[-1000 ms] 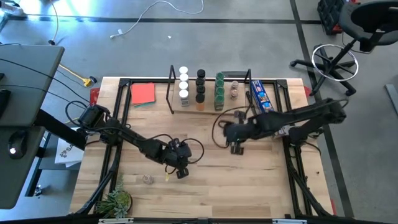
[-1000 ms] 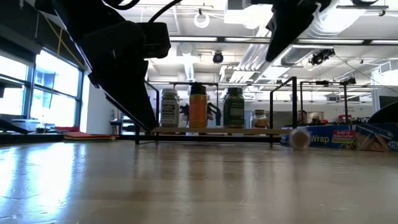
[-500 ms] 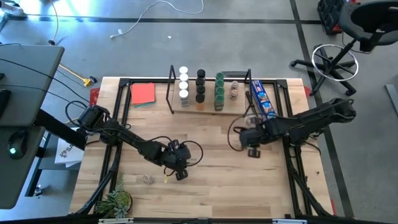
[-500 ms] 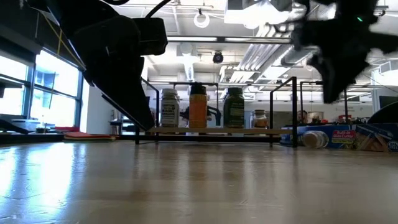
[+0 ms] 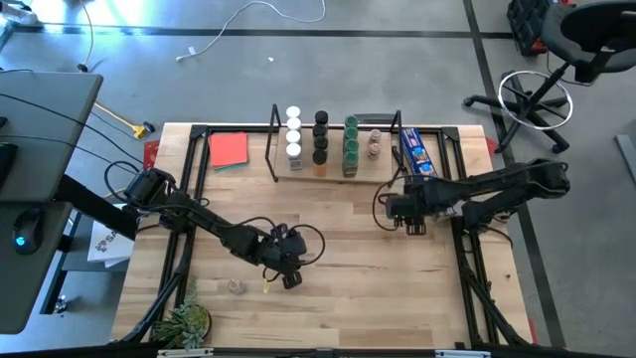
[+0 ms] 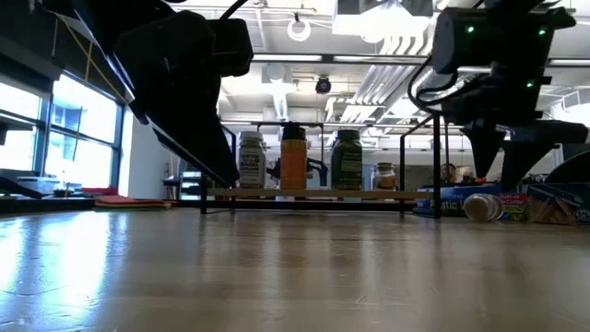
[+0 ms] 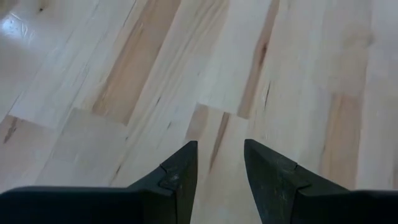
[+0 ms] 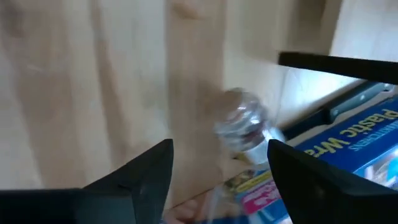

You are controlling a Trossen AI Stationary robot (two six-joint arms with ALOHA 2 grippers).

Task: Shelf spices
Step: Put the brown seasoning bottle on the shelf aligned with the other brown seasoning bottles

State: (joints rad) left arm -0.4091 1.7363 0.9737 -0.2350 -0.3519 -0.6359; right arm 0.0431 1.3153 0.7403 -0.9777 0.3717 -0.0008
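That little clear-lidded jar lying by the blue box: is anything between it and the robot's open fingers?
Nothing visible: the small clear-lidded spice jar lies on bare wood just ahead of the right gripper, whose fingers stand open, with the blue printed box beside the jar.

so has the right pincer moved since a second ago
Yes. In the high view the right pincer has shifted toward the table's right side, closer to the blue packet, with its jaws now open.
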